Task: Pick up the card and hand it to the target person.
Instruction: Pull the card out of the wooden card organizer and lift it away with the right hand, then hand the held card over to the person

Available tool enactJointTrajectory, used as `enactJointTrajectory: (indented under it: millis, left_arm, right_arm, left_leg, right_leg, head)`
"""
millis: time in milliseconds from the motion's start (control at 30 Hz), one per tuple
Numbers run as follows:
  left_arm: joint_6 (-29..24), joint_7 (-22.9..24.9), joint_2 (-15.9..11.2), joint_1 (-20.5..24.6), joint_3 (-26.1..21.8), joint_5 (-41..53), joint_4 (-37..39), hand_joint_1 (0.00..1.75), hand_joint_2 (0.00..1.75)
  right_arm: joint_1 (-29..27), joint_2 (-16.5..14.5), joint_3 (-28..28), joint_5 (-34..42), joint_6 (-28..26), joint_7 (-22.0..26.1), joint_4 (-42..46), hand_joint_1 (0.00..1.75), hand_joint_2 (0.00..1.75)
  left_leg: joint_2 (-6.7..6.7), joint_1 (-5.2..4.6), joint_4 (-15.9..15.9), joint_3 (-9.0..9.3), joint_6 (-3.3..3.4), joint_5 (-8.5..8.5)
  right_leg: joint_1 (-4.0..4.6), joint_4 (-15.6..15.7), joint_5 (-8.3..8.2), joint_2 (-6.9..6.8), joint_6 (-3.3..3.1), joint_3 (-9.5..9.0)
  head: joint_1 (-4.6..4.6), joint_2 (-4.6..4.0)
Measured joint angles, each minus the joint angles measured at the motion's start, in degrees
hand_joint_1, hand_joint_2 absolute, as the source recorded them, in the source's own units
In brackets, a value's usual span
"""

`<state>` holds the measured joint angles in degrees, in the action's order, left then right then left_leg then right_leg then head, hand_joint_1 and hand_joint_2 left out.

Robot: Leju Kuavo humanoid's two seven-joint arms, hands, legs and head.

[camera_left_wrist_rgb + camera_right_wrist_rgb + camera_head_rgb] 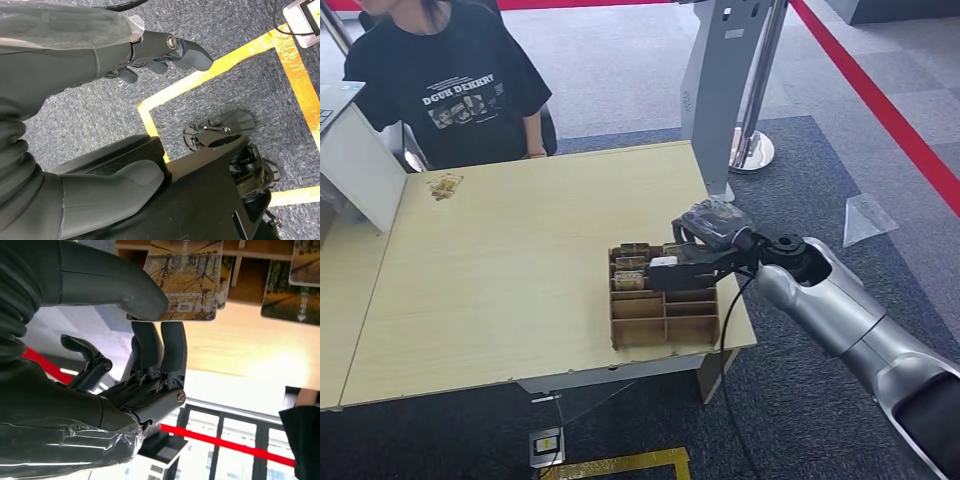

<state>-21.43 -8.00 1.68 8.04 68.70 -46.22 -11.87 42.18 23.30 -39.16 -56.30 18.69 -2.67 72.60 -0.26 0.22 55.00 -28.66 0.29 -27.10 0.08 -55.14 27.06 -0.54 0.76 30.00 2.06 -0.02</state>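
The right hand (681, 262) reaches over the cardboard organizer (664, 320) at the tabletop's (509, 290) near right corner. Its thumb and fingers (173, 347) are clamped on a card (188, 282) (a printed autumn scene) just above the compartments, where other cards (631, 265) stand. The left hand (162, 52) hangs over the grey carpet, fingers loosely apart, holding nothing. A person in a black T-shirt (460, 85) sits at the far left edge.
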Motion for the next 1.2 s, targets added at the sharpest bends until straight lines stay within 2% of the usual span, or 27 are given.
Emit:
enactJointTrajectory:
  millis: [133,367,533,633,733,900,1067,1200]
  left_arm:
    - [0.0,0.0,0.0,0.0,0.0,0.0,0.0,0.0,1.75]
    - [0.1,-0.1,0.0,0.0,0.0,-0.3,0.0,0.0,1.75]
    - [-0.1,-0.6,0.0,0.0,0.0,-0.9,0.0,0.0,1.75]
    - [-0.3,-0.8,0.0,0.0,0.0,-1.3,0.0,0.0,1.75]
    - [-0.8,-0.8,0.1,0.0,0.0,-1.8,0.0,0.0,1.75]
    - [-1.3,-0.8,0.3,0.0,0.0,-1.8,0.0,0.0,1.75]
    - [-1.3,-0.5,0.7,0.3,0.0,-0.6,0.0,0.0,1.75]
    - [-1.3,0.0,1.0,0.9,0.1,0.0,0.0,0.0,1.75]
  right_arm:
    - [5.1,2.4,-1.3,3.2,2.8,3.4,2.5,1.75,1.75]
    - [16.3,6.2,-5.6,9.8,3.8,5.5,5.4,1.75,1.75]
    - [23.8,7.5,-9.0,13.6,4.3,5.8,5.6,1.75,1.75]
    - [27.1,7.7,-10.4,16.8,2.5,4.0,5.6,1.75,1.75]
    - [28.7,7.6,-11.1,20.2,-2.6,0.8,5.0,1.75,1.75]
    - [27.9,5.5,-11.5,26.9,-17.7,-3.1,1.3,1.75,1.75]
    - [24.6,0.7,-11.1,30.4,-31.7,-2.8,-4.5,1.75,1.75]
    - [22.6,-4.0,-11.1,30.9,-40.2,-1.6,-10.3,1.75,1.75]
  left_leg:
    - [0.0,-0.02,0.0,-0.01,0.01,0.01]
    - [0.0,-0.02,0.0,-0.04,0.03,0.02]
    - [0.0,-0.01,0.0,-0.04,0.03,0.02]
    - [-0.01,0.0,0.0,-0.05,0.03,0.02]
    - [-0.02,0.01,0.0,-0.07,0.03,0.02]
    - [-0.03,0.01,0.0,-0.1,0.06,0.04]
    - [-0.04,0.01,0.0,-0.1,0.07,0.05]
    - [-0.04,0.03,0.0,-0.1,0.06,0.05]
  right_leg:
    - [-0.02,0.0,-0.02,0.01,0.03,0.01]
    - [-0.02,0.0,-0.03,0.0,0.04,0.03]
    - [-0.01,0.0,-0.03,0.0,0.04,0.04]
    - [0.0,0.0,-0.03,0.0,0.04,0.03]
    - [0.01,0.0,-0.03,-0.02,0.04,0.01]
    - [0.0,0.0,-0.03,-0.04,0.04,0.0]
    - [0.0,0.0,-0.03,-0.04,0.04,0.0]
    - [0.02,-0.1,-0.03,-0.04,0.04,0.01]
  head:
    - [0.01,-0.01]
    - [0.01,0.0]
    - [0.0,0.0]
    - [0.01,0.0]
    - [0.02,-0.01]
    - [0.01,0.0]
    - [0.02,0.0]
    - [0.01,0.0]
